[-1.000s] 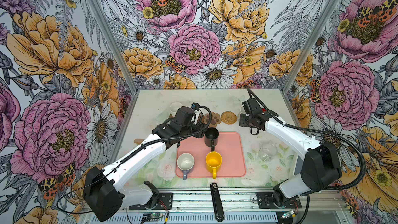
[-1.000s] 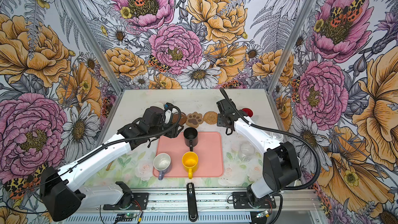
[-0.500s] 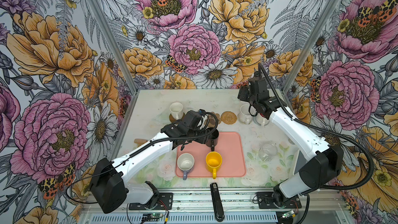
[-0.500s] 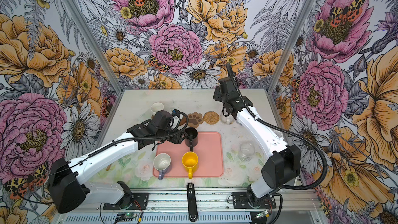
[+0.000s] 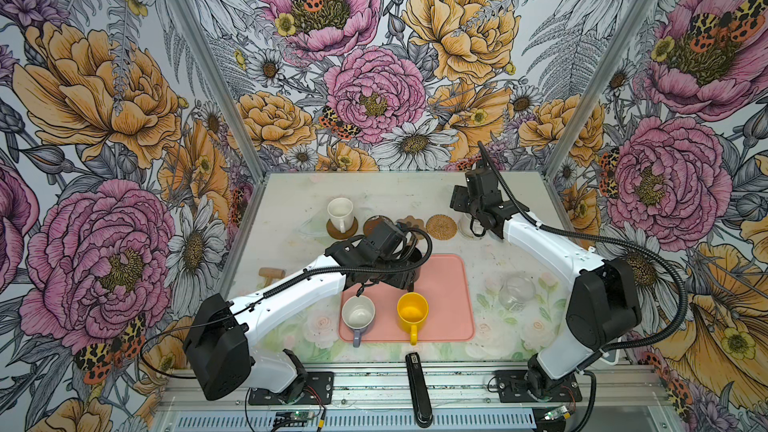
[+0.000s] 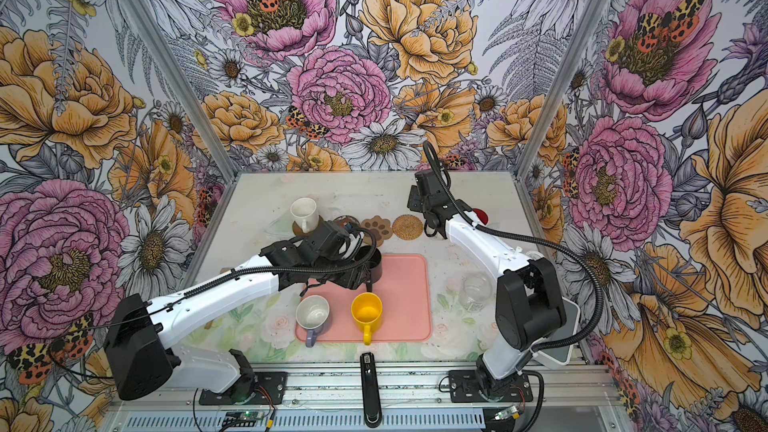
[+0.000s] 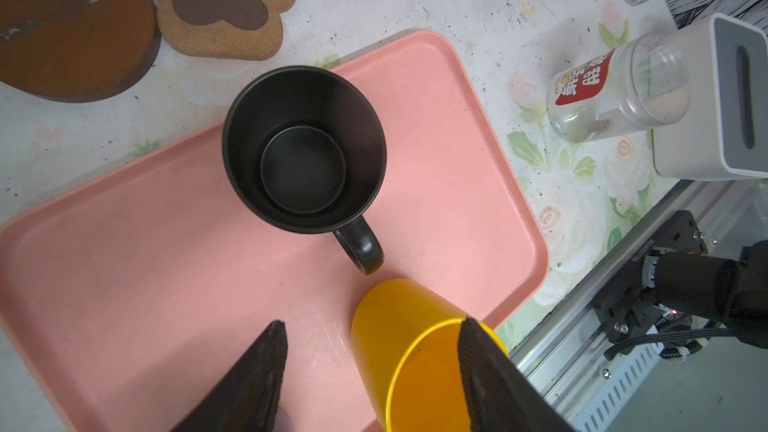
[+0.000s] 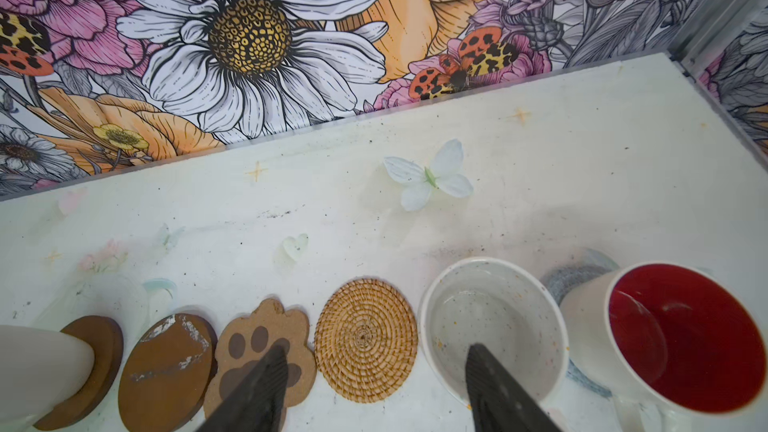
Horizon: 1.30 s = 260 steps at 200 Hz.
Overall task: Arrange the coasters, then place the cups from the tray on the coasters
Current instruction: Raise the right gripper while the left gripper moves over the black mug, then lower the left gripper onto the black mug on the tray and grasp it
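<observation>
**Left end effector** [image 7: 372, 324]: jaws spread wide, nothing held. It hangs over the salmon-pink tray [image 7: 166, 263], and one finger shows in front of the rim of the yellow mug [image 7: 399, 326].

**Tray:**
- The black mug [image 7: 303, 151] stands upright near the tray's far edge, handle turned toward the yellow mug.
- The lavender mug [image 5: 358, 313] stands at the near left corner, just beside the yellow one.

**Right end effector** [image 8: 376, 347]: jaws likewise wide apart and empty, raised over the coaster row at the back of the bench [image 5: 395, 189].

**Coaster row, from the left arm's side to the right's:**
- plain white mug [image 5: 340, 211] on a brown disc coaster [image 8: 104, 351]
- bare brown disc [image 8: 166, 367]
- paw coaster [image 7: 224, 6]
- golden woven coaster [image 8: 365, 338]
- speckled white mug [image 8: 490, 322]
- red-lined white mug [image 8: 681, 334] on the pale blue woven coaster [image 8: 573, 280]

What lies under the speckled mug cannot be told.
</observation>
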Each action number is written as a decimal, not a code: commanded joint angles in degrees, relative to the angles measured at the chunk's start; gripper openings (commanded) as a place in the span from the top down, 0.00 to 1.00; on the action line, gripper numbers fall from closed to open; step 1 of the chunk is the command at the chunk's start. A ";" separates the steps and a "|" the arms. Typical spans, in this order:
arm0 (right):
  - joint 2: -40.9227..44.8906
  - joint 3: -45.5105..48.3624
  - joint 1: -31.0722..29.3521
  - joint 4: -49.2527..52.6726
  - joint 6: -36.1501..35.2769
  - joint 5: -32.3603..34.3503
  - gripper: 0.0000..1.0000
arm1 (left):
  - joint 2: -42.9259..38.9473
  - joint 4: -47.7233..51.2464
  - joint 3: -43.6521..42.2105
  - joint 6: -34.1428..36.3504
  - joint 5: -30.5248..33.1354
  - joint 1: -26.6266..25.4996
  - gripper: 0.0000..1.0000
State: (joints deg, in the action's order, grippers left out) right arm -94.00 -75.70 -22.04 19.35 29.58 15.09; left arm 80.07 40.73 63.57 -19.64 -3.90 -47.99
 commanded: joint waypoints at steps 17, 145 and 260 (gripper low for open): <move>-0.12 0.41 0.77 -4.58 0.68 -1.64 0.30 | 3.08 0.31 1.74 -2.13 0.62 -0.62 0.33; 1.75 3.73 1.51 -7.74 2.01 -0.46 0.30 | 10.51 1.07 5.58 -4.08 -1.19 -0.78 0.31; 1.40 4.75 2.53 -8.38 3.07 -0.39 0.30 | 17.55 1.03 7.80 -7.60 -1.71 0.08 0.31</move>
State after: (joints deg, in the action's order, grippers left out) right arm -93.82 -71.40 -19.86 12.75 31.99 14.13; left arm 96.88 42.00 69.67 -25.65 -4.82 -48.25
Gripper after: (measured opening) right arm 0.700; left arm 0.689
